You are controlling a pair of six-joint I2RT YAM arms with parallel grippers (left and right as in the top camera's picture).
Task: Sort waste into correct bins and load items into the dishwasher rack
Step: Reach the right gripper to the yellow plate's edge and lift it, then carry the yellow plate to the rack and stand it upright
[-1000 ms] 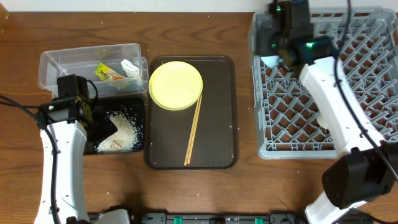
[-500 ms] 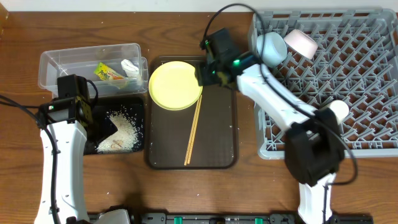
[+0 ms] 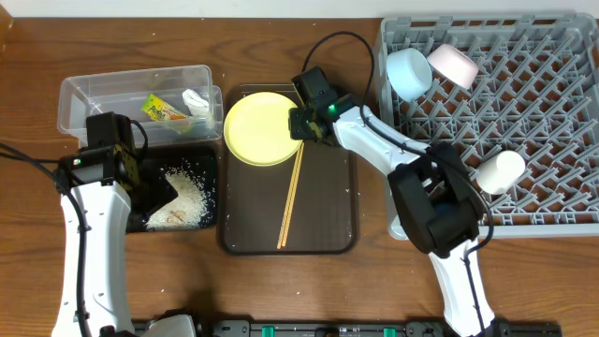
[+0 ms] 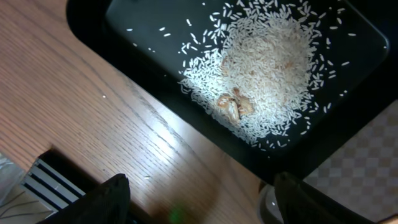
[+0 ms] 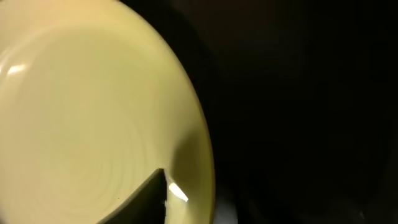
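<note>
The yellow plate (image 3: pixel 260 126) lies on the dark brown tray (image 3: pixel 328 225), with the chopsticks (image 3: pixel 290 197) beside it. My right gripper (image 3: pixel 303 123) is at the plate's right rim. In the right wrist view one finger (image 5: pixel 146 199) rests on the plate (image 5: pixel 81 112); the other is lost in the dark. My left gripper (image 4: pixel 205 208) hangs open and empty by the black tray (image 4: pixel 155 68) of rice (image 4: pixel 267 62). The grey rack (image 3: pixel 552 112) holds the blue bowl (image 3: pixel 408 73), pinkish bowl (image 3: pixel 453 64) and cup (image 3: pixel 499 171). The clear tub (image 3: pixel 94 94) holds the wrapper (image 3: pixel 161 110) and white scrap (image 3: pixel 195 99).
The black tray (image 3: pixel 211 168) sits between the clear tub and the table's front, close against the brown tray's left side. The rack stands just right of the brown tray. Bare wood lies in front of the trays.
My right arm has swung from the rack's back left corner over to the plate's right rim, and its jaws have narrowed. The left arm has not moved.
</note>
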